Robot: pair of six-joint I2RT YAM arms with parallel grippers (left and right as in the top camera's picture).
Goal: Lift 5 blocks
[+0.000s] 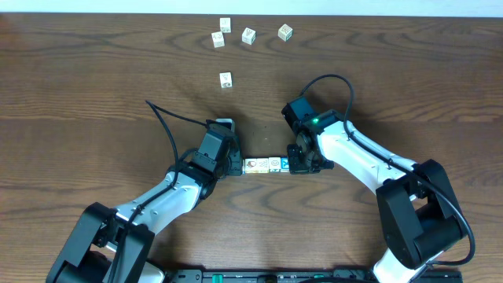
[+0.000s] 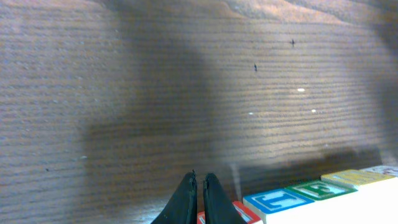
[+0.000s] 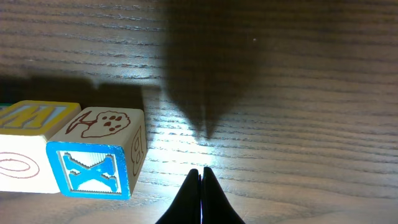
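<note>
A short row of blocks lies end to end between my two grippers at the table's middle. My left gripper is shut and sits against the row's left end. My right gripper is shut at the row's right end. In the right wrist view the end block shows a bright blue X face and a brown-marked top, just left of the shut right gripper. In the left wrist view a red-edged block sits beside the shut left gripper, followed by a blue-edged block. The row touches the table.
Several other whitish cubes lie at the far side: a cluster near the back edge and a single cube closer in. Black cables loop over both arms. Bare wood surrounds the row.
</note>
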